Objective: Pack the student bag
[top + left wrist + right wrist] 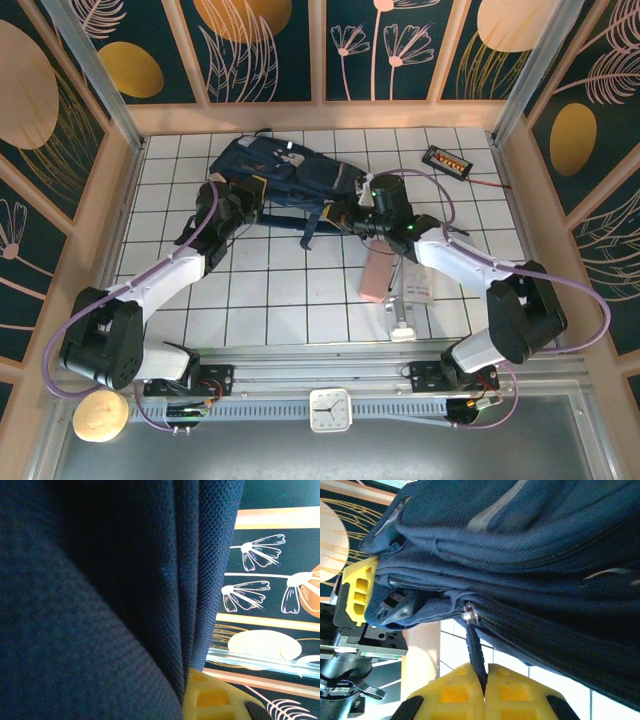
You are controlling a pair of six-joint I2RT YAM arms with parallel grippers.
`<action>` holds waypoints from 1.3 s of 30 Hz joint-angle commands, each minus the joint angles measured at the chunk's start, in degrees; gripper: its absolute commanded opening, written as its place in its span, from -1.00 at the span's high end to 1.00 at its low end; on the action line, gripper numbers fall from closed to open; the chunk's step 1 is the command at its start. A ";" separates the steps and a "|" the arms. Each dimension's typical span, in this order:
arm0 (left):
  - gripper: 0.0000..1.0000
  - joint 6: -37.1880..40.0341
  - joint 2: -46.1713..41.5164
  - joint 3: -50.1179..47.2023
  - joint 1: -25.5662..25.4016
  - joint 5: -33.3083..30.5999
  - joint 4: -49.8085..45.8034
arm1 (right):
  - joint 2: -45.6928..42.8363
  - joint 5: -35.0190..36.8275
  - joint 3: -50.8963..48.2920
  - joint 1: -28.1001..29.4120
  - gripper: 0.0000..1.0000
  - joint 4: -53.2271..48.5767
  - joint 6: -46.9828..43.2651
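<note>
**tile_lurker:** ok, going from the left, what's what? I see a round tan lump (100, 416) down by the left arm's base, past the near edge of the white tiled table (250, 300).

**yam_watcher:** yep, can't tell what that lump is tbh. Next over, the left gripper (256, 193) is clamped onto the left edge of the student bag (290, 165). The left wrist view is navy weave right up against a yellow finger pad (210, 700). From the right wrist view you can see fabric pinched in its jaws.

**tile_lurker:** and the bag itself?

**yam_watcher:** lying on the tiles toward the far middle of the table, between the two arms. There's a grey stripe showing and a black strap (312, 232) trailing toward the near side. Straight below it, a small white clock (330, 410) sits on the rail between the bases.

**tile_lurker:** right side?

**yam_watcher:** the right gripper (484, 680) is squeezed closed on the black zipper pull (475, 647). The pads are pressed together, and the pull runs up from between them to the metal slider (468, 612) on the bag's zip.

**tile_lurker:** loose stuff?

**yam_watcher:** by the right forearm there's a pink flat box (378, 272), then a white paper sheet (420, 285) and a small white thing (402, 327) near the front edge. Toward the far right corner sits a black gadget (447, 161) with orange buttons, well apart from the bag.
</note>
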 commanded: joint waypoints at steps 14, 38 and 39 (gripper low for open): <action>1.00 2.79 -5.52 6.31 13.41 11.78 -19.55 | 3.06 -1.50 4.96 -12.70 1.00 -29.93 -22.82; -0.58 56.53 6.69 22.58 12.81 14.10 -51.00 | 8.09 -1.89 13.82 -0.23 1.00 -21.60 -32.40; -0.70 59.46 6.25 23.37 9.73 12.43 -52.06 | 8.12 -2.29 13.92 -0.07 1.00 -21.39 -32.30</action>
